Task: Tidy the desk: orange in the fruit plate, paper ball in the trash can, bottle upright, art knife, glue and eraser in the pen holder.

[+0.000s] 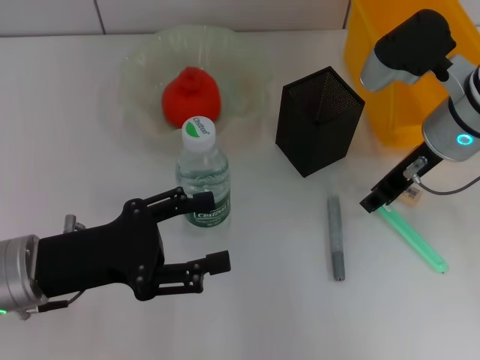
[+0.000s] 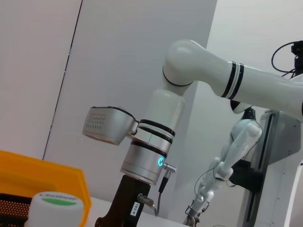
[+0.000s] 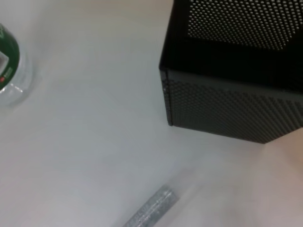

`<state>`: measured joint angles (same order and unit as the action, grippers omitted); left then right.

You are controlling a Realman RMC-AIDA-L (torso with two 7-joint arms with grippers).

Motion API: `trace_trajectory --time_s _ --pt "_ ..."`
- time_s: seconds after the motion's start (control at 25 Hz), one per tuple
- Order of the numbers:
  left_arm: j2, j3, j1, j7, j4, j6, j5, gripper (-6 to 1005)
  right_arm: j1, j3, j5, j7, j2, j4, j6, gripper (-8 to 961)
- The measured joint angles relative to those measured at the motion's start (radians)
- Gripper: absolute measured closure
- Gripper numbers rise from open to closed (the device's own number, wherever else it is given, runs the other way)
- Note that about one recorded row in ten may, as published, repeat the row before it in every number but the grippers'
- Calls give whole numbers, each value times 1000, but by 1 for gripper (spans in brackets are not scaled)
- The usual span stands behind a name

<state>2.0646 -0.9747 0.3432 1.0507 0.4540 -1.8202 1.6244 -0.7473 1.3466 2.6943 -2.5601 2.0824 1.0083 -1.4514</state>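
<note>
Trash can (image 1: 375, 67) cut off by the picture's edge and partly hidden by the right arm, eraser (image 1: 412, 195) mostly hidden behind the right end effector (image 1: 391, 190), whose finger state cannot be told, glue (image 1: 414, 240) top end covered.

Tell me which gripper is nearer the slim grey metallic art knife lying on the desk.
Right. The right gripper hangs beside the grey metallic art knife, over the mint-green glue stick. The left gripper, open, sits farther off by the clear plastic bottle.

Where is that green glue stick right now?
In the head view, the glue lies flat on the table's right side, just under the right gripper, right of the art knife.
</note>
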Motion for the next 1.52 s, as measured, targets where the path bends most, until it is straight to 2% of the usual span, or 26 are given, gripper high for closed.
trace_trajectory --time_s 0.48,0.92,1.52 --pt "0 -1 8 0 0 13 0 140 -6 4 6 -2 1 -8 5 668" --pt "0 2 10 0 0 13 0 140 -8 5 6 -2 1 -17 6 733" --pt "0 4 3 0 0 13 0 140 3 0 5 5 0 9 -2 773"
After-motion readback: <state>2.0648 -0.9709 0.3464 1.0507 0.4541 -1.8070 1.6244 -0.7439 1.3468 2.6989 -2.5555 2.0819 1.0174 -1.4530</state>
